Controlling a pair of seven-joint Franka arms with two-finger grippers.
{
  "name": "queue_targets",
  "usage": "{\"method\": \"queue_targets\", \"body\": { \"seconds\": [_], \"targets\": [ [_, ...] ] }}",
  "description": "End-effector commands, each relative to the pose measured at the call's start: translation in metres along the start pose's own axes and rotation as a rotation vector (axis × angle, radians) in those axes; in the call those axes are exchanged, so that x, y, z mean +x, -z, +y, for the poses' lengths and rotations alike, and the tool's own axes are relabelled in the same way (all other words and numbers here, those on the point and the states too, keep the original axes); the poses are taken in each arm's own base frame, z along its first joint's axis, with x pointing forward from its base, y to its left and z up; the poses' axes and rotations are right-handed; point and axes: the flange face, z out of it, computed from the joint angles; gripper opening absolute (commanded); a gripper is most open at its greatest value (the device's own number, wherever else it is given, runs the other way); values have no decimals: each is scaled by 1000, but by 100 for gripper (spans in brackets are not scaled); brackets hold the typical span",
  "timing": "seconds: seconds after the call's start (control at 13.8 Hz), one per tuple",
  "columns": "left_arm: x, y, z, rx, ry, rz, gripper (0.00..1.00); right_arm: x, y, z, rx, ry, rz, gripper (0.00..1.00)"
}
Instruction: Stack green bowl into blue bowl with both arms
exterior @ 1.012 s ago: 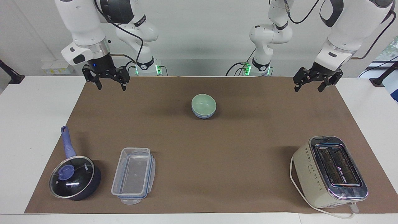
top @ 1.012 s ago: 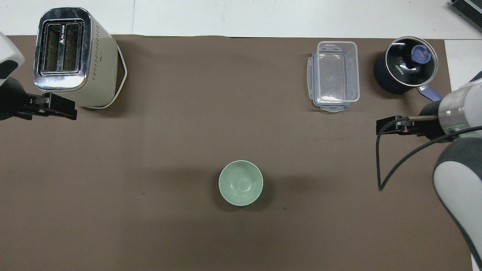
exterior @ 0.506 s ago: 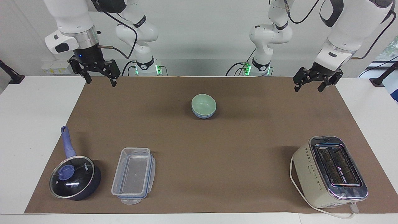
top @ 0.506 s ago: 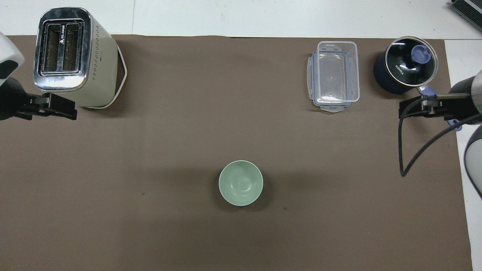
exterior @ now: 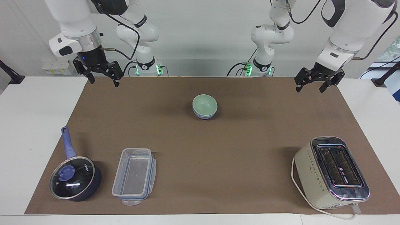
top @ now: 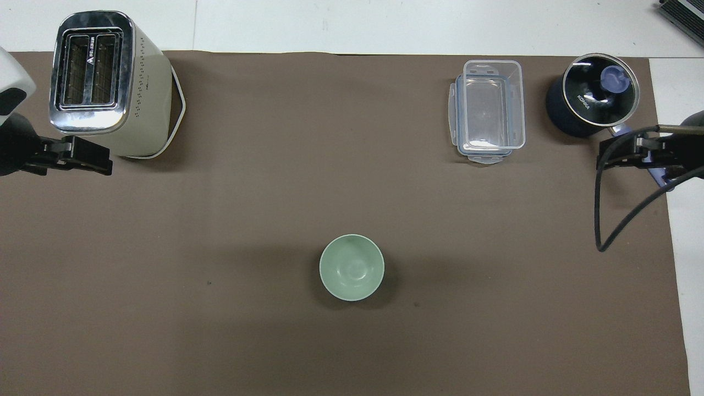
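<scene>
The right gripper (exterior: 103, 82) has drifted back toward its own corner of the brown mat (exterior: 250, 147) — fingers spread, holding nothing. The left gripper (exterior: 310, 88) hangs released over its corner. Mid-mat, the green bowl (exterior: 204, 104) sits nested in the blue bowl (exterior: 203, 117).

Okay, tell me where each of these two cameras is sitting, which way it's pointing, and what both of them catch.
Facing view: high across the table, looking at the robots; both arms show at the top, cut off by the frame, left gripper and right gripper open, raised over the mat's corners.
Overhead view: above the robots' end, looking steeply down and forward; only the left gripper and right gripper enter from the edges.
Shared: green bowl nested in blue bowl, toaster, saucepan, clear container, turned half round between views.
</scene>
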Motion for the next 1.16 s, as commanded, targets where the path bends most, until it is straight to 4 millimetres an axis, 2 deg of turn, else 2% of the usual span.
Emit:
{"method": "queue_targets", "body": {
  "seconds": [0.0,0.36,0.58,1.08],
  "targets": [
    [-5,5,-1,18,10,-5,100,-13,-3,6,25,-25,0,100],
    [-5,5,-1,18,12,-5,100,-13,-2,3,52,-24,3,100],
    [-5,5,-1,18,12,-5,100,-6,0,3,79,-28,42,100],
    [-5,5,-1,18,12,-5,100,-7,-1,3,74,3,37,100]
  ]
}}
